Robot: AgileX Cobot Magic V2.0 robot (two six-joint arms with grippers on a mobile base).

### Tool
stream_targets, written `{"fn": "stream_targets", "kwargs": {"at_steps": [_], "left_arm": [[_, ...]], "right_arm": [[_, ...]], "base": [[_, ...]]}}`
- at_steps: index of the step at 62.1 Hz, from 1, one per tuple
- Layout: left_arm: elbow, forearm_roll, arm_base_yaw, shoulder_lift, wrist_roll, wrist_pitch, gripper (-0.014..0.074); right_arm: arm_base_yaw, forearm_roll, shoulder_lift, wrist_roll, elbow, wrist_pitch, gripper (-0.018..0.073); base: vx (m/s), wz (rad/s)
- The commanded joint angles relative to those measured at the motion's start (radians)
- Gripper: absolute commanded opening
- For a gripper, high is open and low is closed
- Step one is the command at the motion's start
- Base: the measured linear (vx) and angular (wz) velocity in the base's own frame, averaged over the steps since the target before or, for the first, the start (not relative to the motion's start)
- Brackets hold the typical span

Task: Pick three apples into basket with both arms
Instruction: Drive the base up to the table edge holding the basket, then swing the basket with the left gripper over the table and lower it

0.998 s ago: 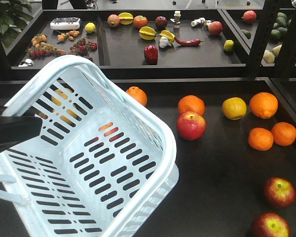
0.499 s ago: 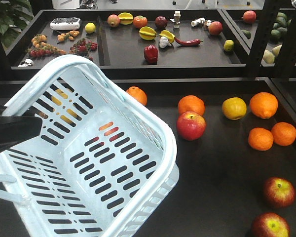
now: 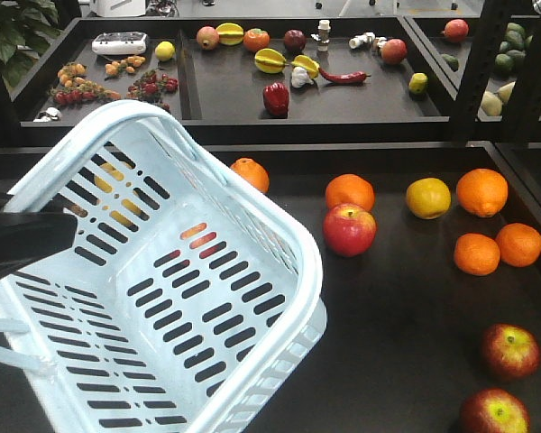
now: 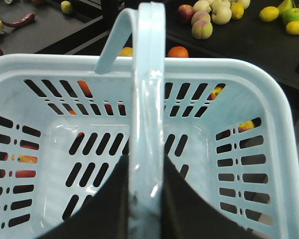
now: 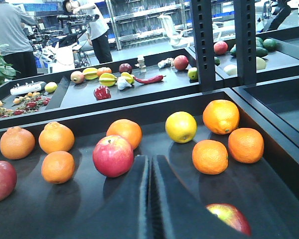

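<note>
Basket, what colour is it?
The basket is pale blue-white; the front view shows it best.

The left gripper (image 4: pixel 143 162) had two matte black fingers (image 4: pixel 102 209), each a broad wedge narrowing to a rounded tip. The right gripper (image 5: pixel 150 158) had two smooth black fingers (image 5: pixel 182 204), flat-faced and tapered toward the far end, with fine ribbing along their inner edges. In the front-facing view, the left arm (image 3: pixel 18 242) appeared as a plain black tapered housing at the left edge.

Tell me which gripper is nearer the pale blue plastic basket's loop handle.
Left. The left gripper clamps the handle; the right gripper, shut, hangs over the dark fruit tray, no basket in its view.
</note>
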Motion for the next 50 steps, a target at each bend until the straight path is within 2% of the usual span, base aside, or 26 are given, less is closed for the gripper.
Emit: {"fn": "stream_targets", "kwargs": {"at_steps": [1, 43, 50], "left_arm": [[-0.028, -0.036, -0.004, -0.011, -0.004, -0.111, -0.0006], [-0.028, -0.038, -0.004, -0.006, -0.004, -0.181, -0.0006], [-0.028, -0.086, -0.004, 0.010, -0.005, -0.223, -0.0006]], "right_arm": [[-0.004, -0.007, -0.011, -0.008, 0.013, -0.076, -0.0005], [-0.004, -0.007, -0.011, -0.008, 0.013, -0.076, -0.0005], [-0.004, -0.007, -0.011, -0.008, 0.013, -0.076, -0.0005]], "base": [[0.00, 0.00], [0.00, 0.00], [0.00, 0.00]]}}
